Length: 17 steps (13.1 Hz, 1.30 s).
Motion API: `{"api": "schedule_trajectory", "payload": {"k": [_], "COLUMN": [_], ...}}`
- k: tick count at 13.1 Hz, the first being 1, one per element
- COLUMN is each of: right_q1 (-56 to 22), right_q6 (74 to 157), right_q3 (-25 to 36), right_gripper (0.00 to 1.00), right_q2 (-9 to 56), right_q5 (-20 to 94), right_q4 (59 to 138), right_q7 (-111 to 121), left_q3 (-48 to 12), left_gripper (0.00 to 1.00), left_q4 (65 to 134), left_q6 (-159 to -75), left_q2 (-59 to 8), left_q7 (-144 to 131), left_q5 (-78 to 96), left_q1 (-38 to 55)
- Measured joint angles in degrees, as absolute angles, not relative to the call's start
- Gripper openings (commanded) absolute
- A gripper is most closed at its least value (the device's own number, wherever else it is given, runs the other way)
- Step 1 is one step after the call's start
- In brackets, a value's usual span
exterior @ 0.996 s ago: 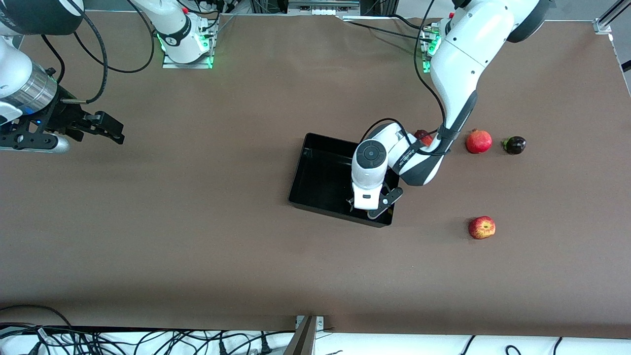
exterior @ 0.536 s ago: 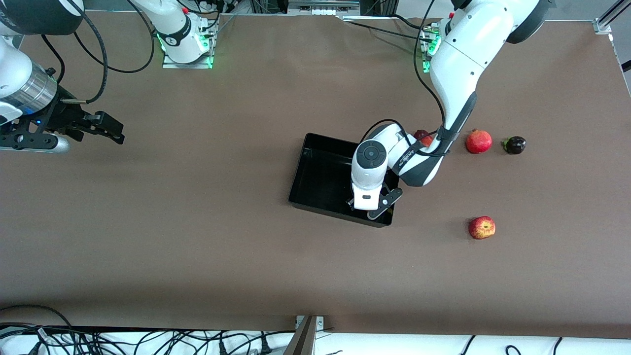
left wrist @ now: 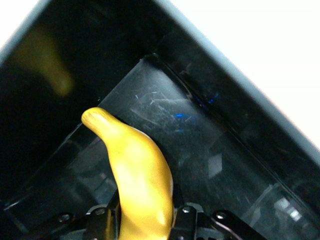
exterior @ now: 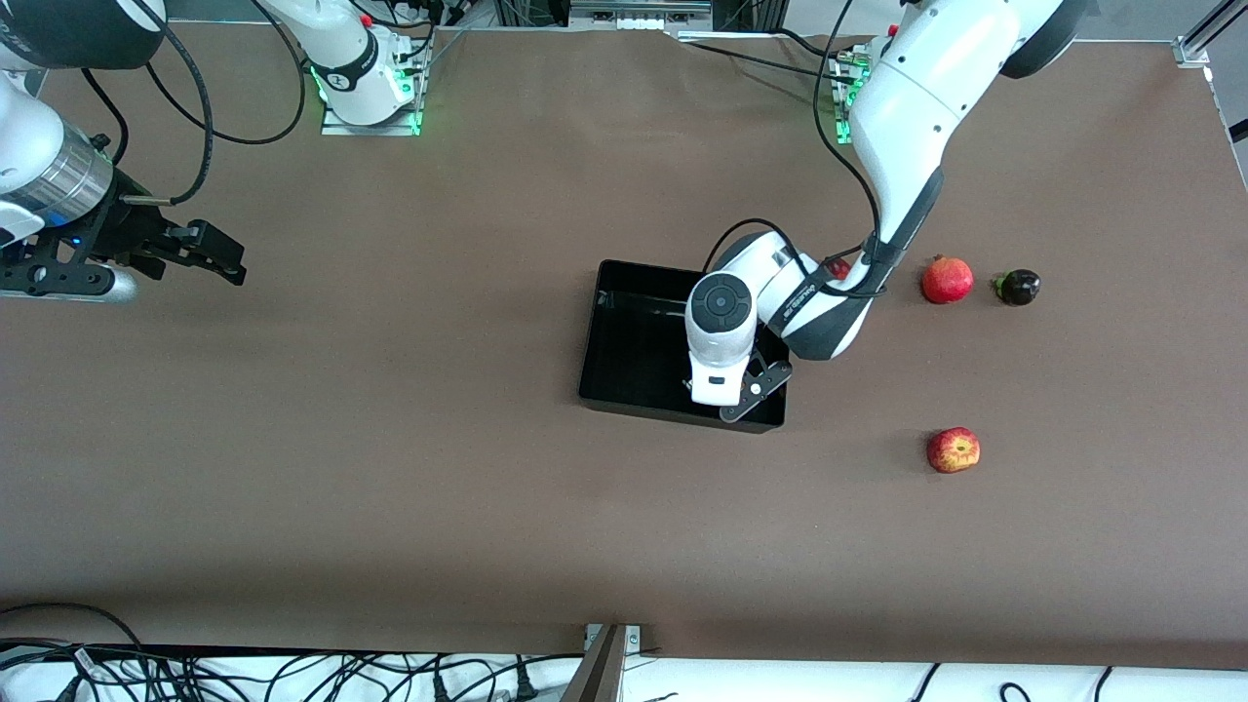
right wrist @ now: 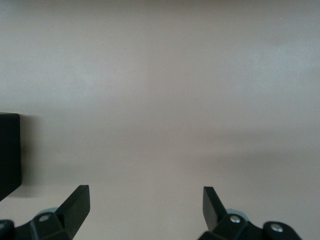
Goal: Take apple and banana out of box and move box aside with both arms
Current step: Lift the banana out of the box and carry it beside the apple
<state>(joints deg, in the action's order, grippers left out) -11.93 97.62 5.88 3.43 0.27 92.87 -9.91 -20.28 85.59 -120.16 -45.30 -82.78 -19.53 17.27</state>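
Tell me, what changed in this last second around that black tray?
The left gripper closed its fingers on the banana inside the black tray, and the tray turned a little on the table. The right gripper waits open at its end; the apple and the other fruits stayed put.

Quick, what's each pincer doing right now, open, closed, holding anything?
Left pincer: closed on the banana, inside the black tray.
Right pincer: open, empty, over bare table.
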Motion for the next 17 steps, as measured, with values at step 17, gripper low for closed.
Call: {"api": "schedule_trajectory", "payload": {"k": [17], "right_q1": [-11.9], "right_q6": [97.6], "right_q3": [5.9], "right_gripper": [1.00], "right_q2": [3.4], "right_q5": [0.3], "right_q4": [92.9], "right_q7": [-9.9], "left_q3": [-9.2], "left_gripper": [0.00], "left_q4": [68.4], "left_q6": [-89.0], "left_q2": [-39.0], "left_q7": [-3.5], "left_q5": [-10.0], "left_q1": [-8.1]}}
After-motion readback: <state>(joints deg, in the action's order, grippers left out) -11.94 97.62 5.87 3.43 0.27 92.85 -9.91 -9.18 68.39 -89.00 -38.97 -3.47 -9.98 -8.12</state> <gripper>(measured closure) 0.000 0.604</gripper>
